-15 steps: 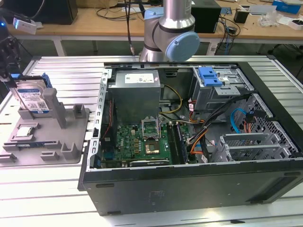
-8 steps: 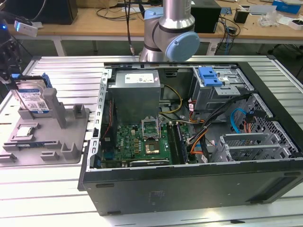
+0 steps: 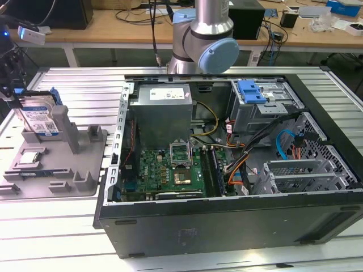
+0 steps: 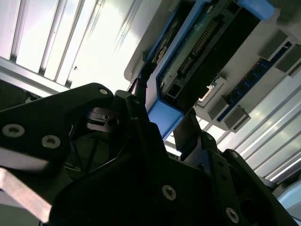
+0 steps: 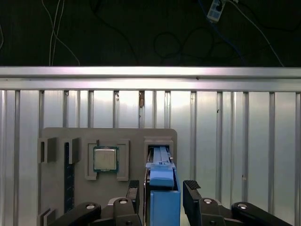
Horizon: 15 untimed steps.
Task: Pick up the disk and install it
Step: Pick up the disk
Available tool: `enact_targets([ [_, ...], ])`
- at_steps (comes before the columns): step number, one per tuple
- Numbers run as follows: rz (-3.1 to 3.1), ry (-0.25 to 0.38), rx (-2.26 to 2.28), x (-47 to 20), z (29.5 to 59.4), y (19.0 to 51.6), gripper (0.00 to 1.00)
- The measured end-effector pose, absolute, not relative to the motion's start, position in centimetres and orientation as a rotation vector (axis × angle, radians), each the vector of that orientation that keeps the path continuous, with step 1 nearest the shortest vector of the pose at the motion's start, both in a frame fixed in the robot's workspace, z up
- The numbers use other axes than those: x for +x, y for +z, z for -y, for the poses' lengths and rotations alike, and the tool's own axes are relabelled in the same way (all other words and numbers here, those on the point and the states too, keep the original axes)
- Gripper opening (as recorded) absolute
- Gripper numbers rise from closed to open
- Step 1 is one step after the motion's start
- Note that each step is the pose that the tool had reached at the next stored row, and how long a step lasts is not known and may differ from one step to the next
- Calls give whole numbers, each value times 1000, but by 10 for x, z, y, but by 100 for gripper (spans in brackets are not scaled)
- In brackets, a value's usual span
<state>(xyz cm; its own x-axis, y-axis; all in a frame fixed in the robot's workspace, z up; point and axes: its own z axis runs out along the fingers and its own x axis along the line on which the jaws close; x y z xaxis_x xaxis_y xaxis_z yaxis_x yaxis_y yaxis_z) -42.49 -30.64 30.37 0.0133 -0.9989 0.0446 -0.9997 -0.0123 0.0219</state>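
The disk [image 3: 38,116] stood on its edge, a little tilted, in a slot of the grey holder [image 3: 85,170] near the table's [image 3: 74,79] edge on the exterior view's left, just beside the open computer case [image 3: 227,221]. The arm [image 3: 205,39] rose at the table's far edge, and its gripper [image 5: 162,183] pointed down over the disk's upper end. Its two fingers [image 5: 133,189] were apart, one on each side of the blue frame with a thin gap, so it held nothing; a square chip [image 5: 105,158] lay in the holder near the disk.
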Motion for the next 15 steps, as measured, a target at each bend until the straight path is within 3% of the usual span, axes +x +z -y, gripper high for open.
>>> enact_targets([
  [11,2174,25,2202,-425,305,303,50],
  [13,2174,25,2203,-425,305,302,41],
  [15,2174,25,2203,-425,305,302,41],
])
